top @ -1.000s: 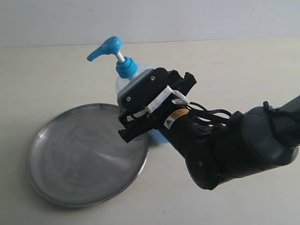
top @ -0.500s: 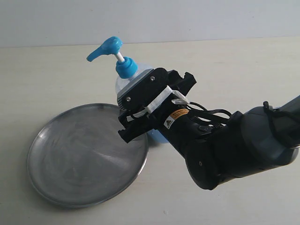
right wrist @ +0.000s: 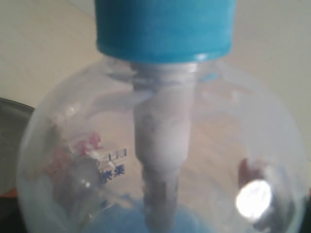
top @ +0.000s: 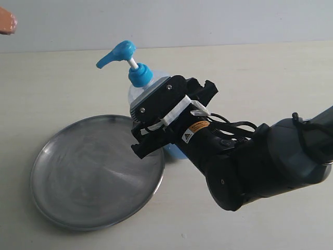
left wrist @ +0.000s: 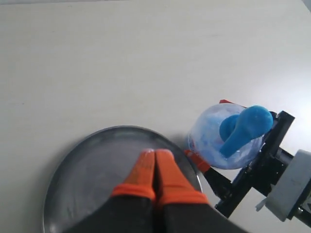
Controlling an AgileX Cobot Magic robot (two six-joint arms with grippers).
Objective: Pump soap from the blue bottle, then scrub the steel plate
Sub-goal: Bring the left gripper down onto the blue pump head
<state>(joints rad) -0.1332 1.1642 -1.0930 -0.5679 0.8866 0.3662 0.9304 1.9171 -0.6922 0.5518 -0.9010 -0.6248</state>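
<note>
The blue bottle (top: pixel 139 76) stands upright on the table at the far right rim of the steel plate (top: pixel 88 172). My right gripper (top: pixel 151 136) is shut on the bottle's clear body, with an orange-tipped finger (left wrist: pixel 197 160) on each side. In the right wrist view the bottle (right wrist: pixel 160 145) fills the frame, with blue liquid low inside. My left gripper (left wrist: pixel 155 153) hangs above the plate (left wrist: pixel 92 170), orange fingers pressed together with nothing between them. Its tip (top: pixel 5 22) shows at the exterior view's top left corner. The pump head (left wrist: pixel 243 127) is up. I see no soap smear on the plate.
The pale table (top: pixel 260 67) stretches bare around plate and bottle. The bulky black right arm (top: pixel 250 161) reaches in from the right and covers the bottle's lower half. A pale wall (top: pixel 208 21) runs along the table's far edge.
An orange fingertip of the left gripper has come into the exterior view at the top left corner. The right arm, bottle and plate have not moved.
</note>
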